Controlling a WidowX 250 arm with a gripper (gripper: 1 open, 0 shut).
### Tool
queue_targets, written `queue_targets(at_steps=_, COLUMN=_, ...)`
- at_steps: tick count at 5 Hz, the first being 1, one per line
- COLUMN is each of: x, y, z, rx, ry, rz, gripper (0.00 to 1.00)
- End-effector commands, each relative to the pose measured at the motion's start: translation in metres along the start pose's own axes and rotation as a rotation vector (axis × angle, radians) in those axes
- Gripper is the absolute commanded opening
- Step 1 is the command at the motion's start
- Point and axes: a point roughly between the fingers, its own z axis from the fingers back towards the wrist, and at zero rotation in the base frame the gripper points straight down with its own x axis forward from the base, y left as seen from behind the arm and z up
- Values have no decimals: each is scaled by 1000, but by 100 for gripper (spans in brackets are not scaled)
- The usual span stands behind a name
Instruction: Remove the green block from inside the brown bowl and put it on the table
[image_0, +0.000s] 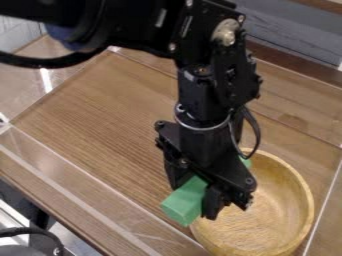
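Nearest the camera, the black gripper (214, 205) has its fingers closed on the green block (186, 201), one end of which juts past the rim of the brown bowl (298, 213) (whether its underside rests on that rim, I cannot tell). The grasp looks done, but the block is only partly out at best; lifting it clear and setting it on the table (100, 110), which stretches away behind, seem to be what is left.
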Motion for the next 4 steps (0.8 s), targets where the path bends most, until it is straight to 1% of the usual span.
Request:
queue_targets(at_steps=1, x=5, y=1, z=8, rx=-3, ry=-47, rz=7, gripper=0)
queue_targets(at_steps=4, x=4, y=1, z=7, rx=-1, ry=-59, rz=15, gripper=0)
